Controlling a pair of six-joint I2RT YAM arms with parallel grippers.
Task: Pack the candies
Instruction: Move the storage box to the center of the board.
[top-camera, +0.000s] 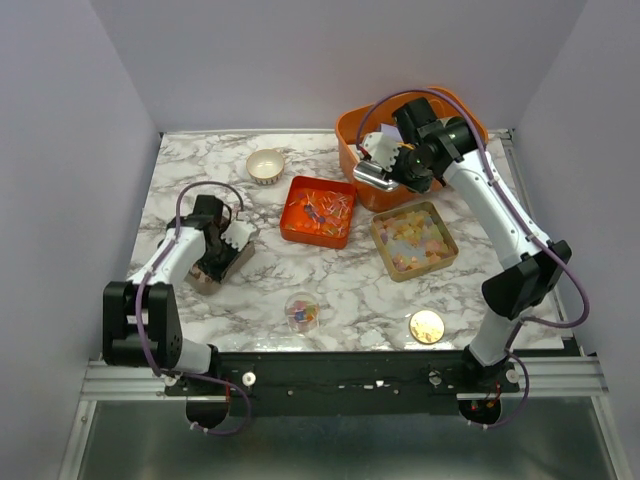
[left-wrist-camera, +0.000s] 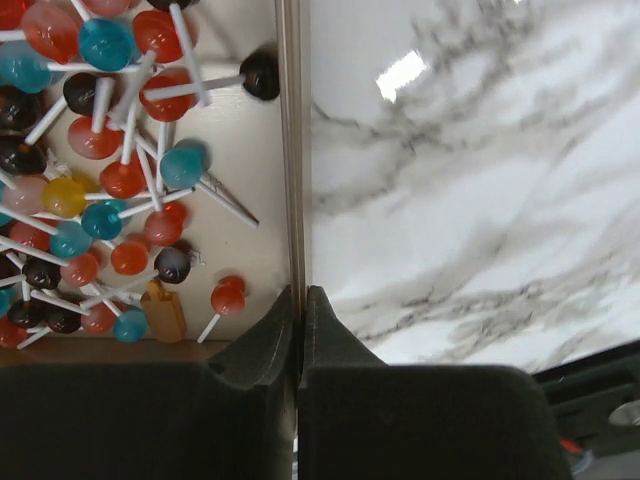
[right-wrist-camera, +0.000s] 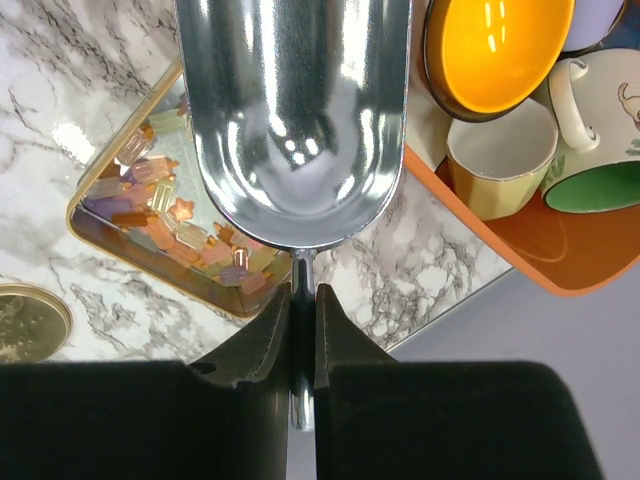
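Right wrist view: the right gripper is clenched on the thin handle of a shiny metal scoop. Its bowl holds nothing and hangs near a corner of the tan tray of pastel gummies, close to the rim of the orange bin. Lollipops fill the red tray mid-table, and a few candies sit in a small clear tub. The left gripper looks pinched on the wall of a box of lollipops, though the contact is partly hidden.
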